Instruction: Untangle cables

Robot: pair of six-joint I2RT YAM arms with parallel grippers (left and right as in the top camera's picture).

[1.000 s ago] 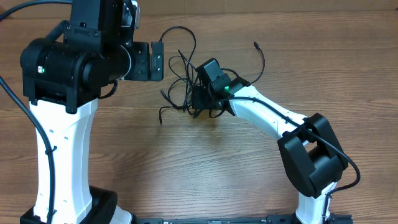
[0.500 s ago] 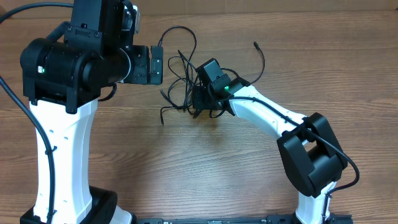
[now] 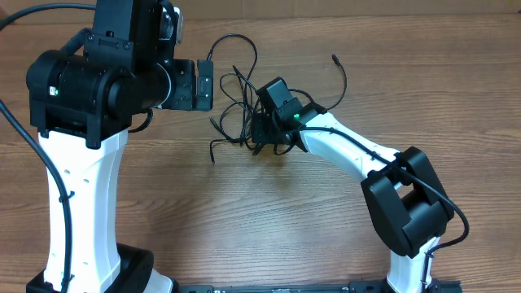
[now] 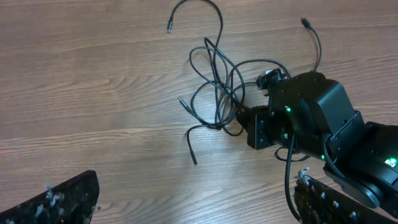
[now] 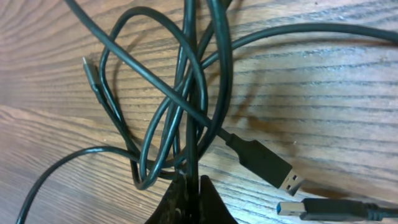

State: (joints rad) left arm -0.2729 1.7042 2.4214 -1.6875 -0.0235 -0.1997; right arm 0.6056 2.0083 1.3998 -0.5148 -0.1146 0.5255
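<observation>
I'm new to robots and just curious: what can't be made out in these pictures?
- Right gripper: overhead, its own wrist hides the grip.
- Left gripper: fingers cut off by left wrist view's bottom edge.
- Cable tangle: pinched strands uncountable, right wrist view too close.

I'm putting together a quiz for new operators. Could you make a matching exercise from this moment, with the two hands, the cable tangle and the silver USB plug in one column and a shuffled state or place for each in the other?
Column one
1. left hand
2. right hand
3. cable tangle
4. silver USB plug

Column two
A. lying on the table, outside the loops
B. open, holding nothing
C. black, loops crossing one another
D. shut on cable strands

Pairs: 1-B, 2-D, 3-C, 4-A
</observation>
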